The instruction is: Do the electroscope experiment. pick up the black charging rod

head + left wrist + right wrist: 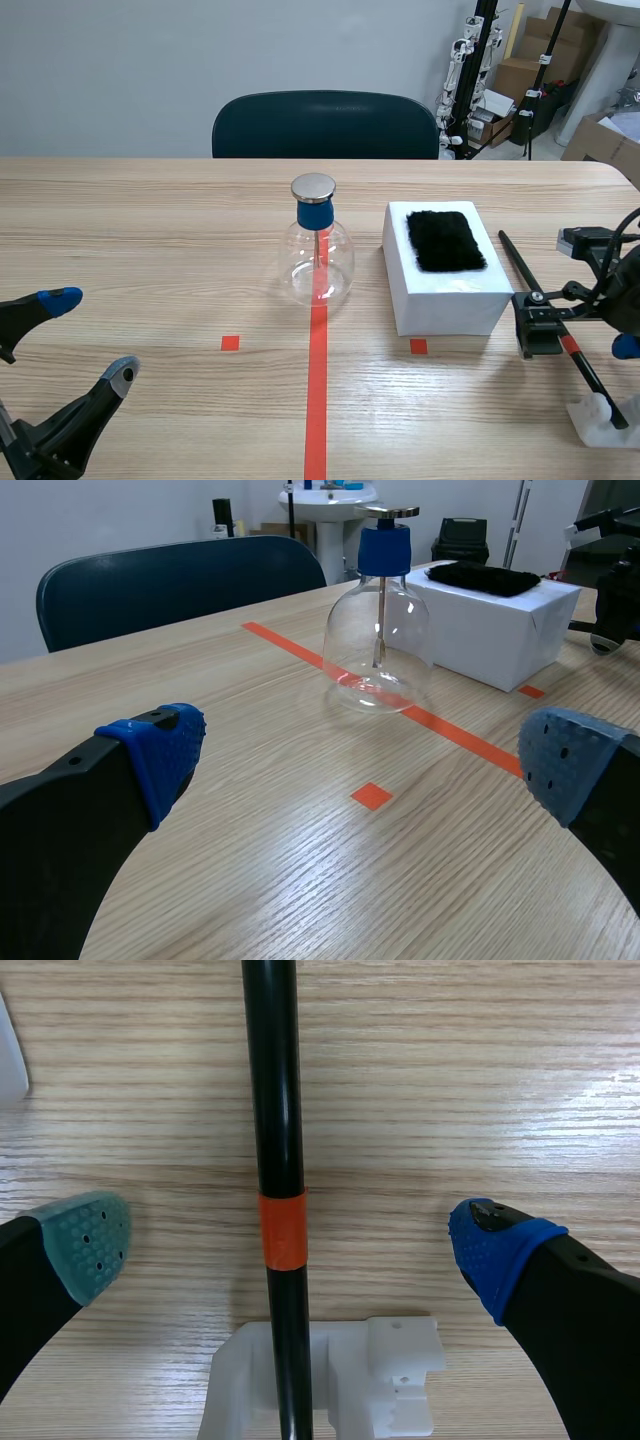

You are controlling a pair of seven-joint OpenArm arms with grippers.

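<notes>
Just right of the white box [445,290]: the black charging rod [522,268], lying aslant, its near end seated in a small white stand [600,420]. Straddled there by the right gripper [290,1238], spread wide, one dotted pad on either side of the rod, neither touching it, gripping nothing. Shown clearly only by the right wrist view: an orange band [282,1232] round the rod, level with the pads, and the slot of the stand cradling the rod just below (a mere speck of red in the scene view).

Left of the box, near it: a clear glass flask [318,258] with blue collar and flat metal cap, standing upright on the orange tape line. Well to the left of the box, past the flask: the left gripper [90,335], also wide open and empty. Added by the left wrist view: a thin metal stem hanging inside the flask. On top of the box: a black fur pad [446,241].
</notes>
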